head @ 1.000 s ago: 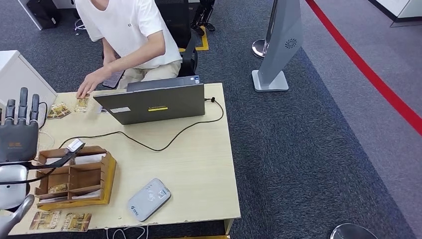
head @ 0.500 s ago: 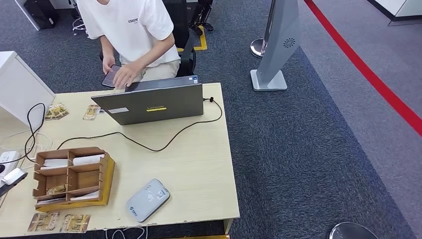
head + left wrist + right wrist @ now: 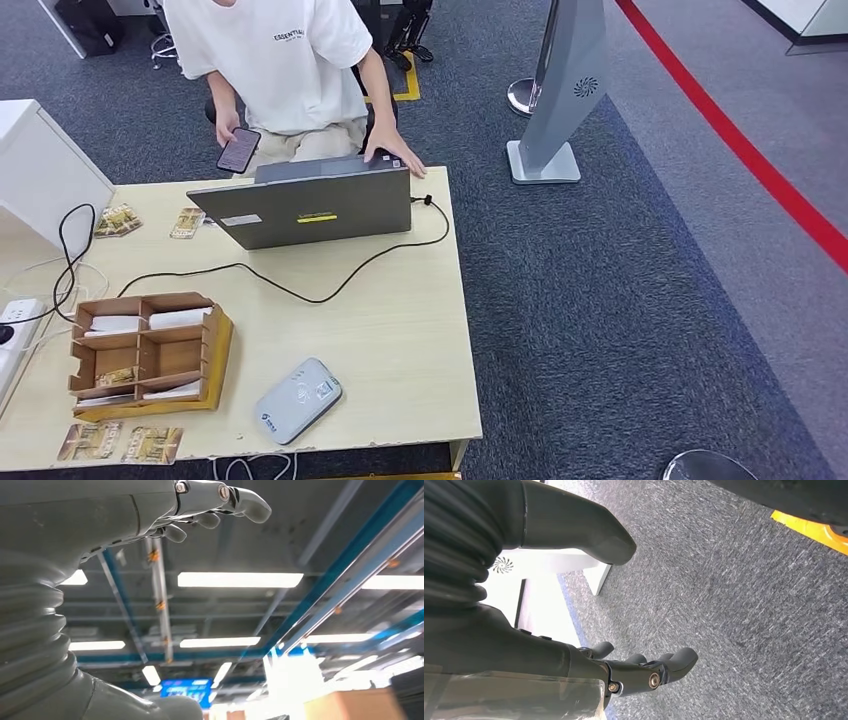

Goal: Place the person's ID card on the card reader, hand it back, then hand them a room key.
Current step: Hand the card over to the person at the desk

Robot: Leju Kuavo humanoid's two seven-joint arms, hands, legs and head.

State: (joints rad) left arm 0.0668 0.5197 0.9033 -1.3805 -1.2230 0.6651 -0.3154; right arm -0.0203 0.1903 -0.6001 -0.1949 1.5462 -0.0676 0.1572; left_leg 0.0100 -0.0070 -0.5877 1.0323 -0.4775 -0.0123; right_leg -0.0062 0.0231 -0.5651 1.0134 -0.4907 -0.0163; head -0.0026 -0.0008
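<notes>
**Left hand pulled away, nothing on the reader**

A second earlier the left hand [image 3: 200,510] was up over the bench [image 3: 400,330]; it had since swung off, pointing at the ceiling, fingers apart and empty. Right hand [image 3: 639,672] hung over the carpet, loose and empty too. The card reader [image 3: 297,400] sat bare near the front edge, cards [image 3: 186,222] lying by the laptop [image 3: 310,208]. Looked like the end of the job.

The right hand [image 3: 624,630] hangs over grey-blue carpet [image 3: 724,595], fingers apart and holding nothing, its thumb [image 3: 589,530] toward twelve o'clock. A white stand base [image 3: 549,570] sits at nine o'clock, a yellow floor strip [image 3: 809,527] at two.
</notes>
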